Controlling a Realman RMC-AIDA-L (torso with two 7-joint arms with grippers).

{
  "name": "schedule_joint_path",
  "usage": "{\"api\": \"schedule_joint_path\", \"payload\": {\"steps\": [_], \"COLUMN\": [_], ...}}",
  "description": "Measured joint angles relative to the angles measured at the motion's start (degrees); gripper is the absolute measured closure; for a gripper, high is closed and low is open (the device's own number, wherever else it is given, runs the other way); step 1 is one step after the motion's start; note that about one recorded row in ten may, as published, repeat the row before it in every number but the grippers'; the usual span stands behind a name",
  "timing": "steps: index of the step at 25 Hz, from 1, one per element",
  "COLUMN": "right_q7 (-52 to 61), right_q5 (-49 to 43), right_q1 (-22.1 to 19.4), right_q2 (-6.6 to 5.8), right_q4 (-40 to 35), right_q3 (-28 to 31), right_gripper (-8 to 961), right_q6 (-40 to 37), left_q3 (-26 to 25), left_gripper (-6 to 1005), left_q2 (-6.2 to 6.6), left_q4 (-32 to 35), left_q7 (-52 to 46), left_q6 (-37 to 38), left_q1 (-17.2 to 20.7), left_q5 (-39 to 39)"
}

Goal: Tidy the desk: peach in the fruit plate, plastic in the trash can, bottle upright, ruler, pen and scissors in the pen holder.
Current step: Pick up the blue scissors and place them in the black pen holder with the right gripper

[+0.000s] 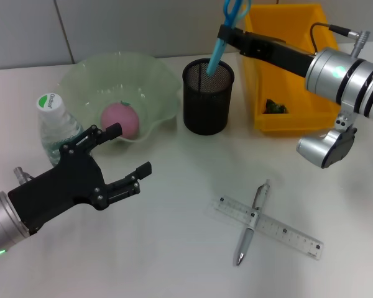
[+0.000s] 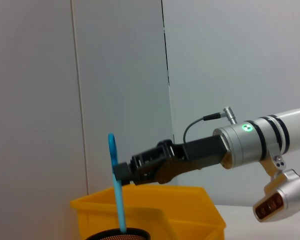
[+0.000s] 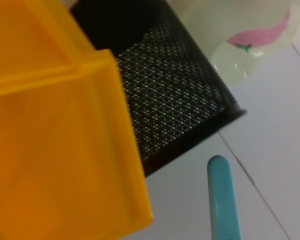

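My right gripper [image 1: 225, 32] is shut on the blue scissors [image 1: 217, 51] and holds them upright, their lower end just above the black mesh pen holder [image 1: 207, 105]. The left wrist view also shows the scissors [image 2: 118, 200] in that gripper [image 2: 126, 172] above the holder. My left gripper [image 1: 129, 151] is open and empty, well above the table in front of the green fruit plate [image 1: 155, 74], which holds the pink peach [image 1: 120, 119]. A clear bottle [image 1: 53, 124] stands upright to its left. A ruler [image 1: 292, 236] and a silver pen [image 1: 256, 205] lie crossed on the table.
A yellow trash bin [image 1: 311, 118] stands behind the right arm with a dark scrap [image 1: 275, 107] inside. In the right wrist view, the bin [image 3: 50, 125] sits right next to the pen holder [image 3: 175, 100]. A grey wall is at the back.
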Motion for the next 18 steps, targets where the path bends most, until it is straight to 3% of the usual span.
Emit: {"api": "schedule_joint_path", "payload": {"steps": [6, 18], "right_q7": [-6.54, -9.22], "right_q5": [0.07, -0.21], "right_q1": [1.15, 2.53], "right_q2": [0.19, 0.21], "right_q4": [2.04, 3.07], "right_q3": [-0.01, -0.79], "right_gripper": [625, 608], "right_q6": [0.02, 2.14], "left_q3": [0.08, 0.05], "left_gripper": [137, 137], "left_q2": [0.0, 0.0], "left_q4": [-1.97, -4.21], "left_q7": [3.53, 7.77], "left_q6": [-0.01, -0.07], "left_q1": [-0.66, -1.45], "left_q5": [-1.16, -3.12]}}
